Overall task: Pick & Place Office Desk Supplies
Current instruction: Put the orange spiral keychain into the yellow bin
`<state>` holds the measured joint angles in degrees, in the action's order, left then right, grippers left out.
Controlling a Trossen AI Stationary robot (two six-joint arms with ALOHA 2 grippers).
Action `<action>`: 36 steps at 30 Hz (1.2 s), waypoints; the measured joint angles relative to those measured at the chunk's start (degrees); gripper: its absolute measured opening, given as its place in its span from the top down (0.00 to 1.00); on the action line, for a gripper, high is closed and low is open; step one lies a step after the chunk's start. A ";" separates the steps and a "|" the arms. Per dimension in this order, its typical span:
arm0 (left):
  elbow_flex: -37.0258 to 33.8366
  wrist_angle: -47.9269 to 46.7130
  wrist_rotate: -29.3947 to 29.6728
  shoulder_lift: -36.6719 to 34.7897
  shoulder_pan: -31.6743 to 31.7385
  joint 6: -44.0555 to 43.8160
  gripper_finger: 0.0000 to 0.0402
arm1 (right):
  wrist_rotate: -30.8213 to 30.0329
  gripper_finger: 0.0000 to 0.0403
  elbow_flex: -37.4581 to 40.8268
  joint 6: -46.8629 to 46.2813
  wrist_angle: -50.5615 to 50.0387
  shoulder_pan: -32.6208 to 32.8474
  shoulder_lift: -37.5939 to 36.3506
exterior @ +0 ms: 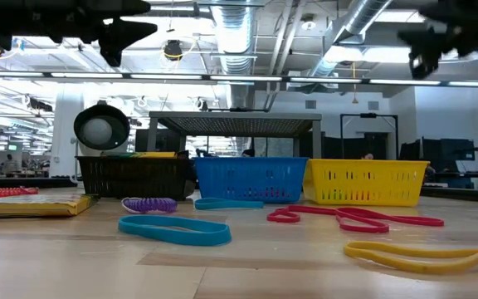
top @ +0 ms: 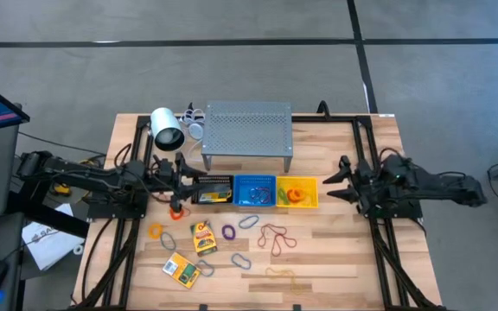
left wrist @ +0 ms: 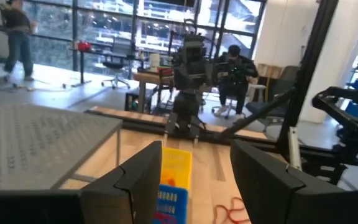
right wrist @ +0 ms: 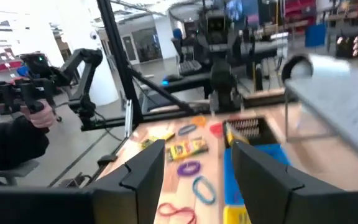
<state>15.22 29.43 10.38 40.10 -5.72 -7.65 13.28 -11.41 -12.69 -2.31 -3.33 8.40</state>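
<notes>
The office desk supplies lie loose on the near half of the wooden table: yellow-and-green packs (top: 202, 236) (top: 181, 270), an orange band (top: 156, 231), a purple band (top: 229, 231), red bands (top: 275, 238), a yellow band (top: 284, 275) and blue bands (top: 249, 221) (top: 240, 259). My left gripper (top: 193, 175) (left wrist: 194, 180) hangs open and level above the black basket's left end, holding nothing. My right gripper (top: 329, 186) (right wrist: 194, 174) stands open and level just right of the yellow basket, also holding nothing. Both point toward the table's middle.
A black basket (top: 212, 190), a blue basket (top: 255, 190) and a yellow basket (top: 296, 192) stand in a row mid-table. Behind them is a grey perforated shelf (top: 247, 130), with a white cylindrical lamp (top: 167, 130) to its left. People show in the room beyond.
</notes>
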 joint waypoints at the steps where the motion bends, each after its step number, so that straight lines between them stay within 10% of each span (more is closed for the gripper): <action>1: 0.00 0.01 -0.62 0.01 0.00 -0.15 0.54 | 0.00 0.55 1.67 -0.94 1.97 0.26 -0.31; 22: 1.61 -7.87 -8.80 0.02 -0.46 -5.75 0.54 | -9.31 0.55 10.44 -5.54 31.47 17.47 11.25; 36: 23.70 -62.36 -8.67 2.58 -6.60 -18.70 0.54 | -11.86 0.55 10.39 -1.75 50.25 20.30 24.67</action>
<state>38.92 -32.93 1.72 42.68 -12.32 -26.34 1.42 -1.02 -14.44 47.93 16.97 33.07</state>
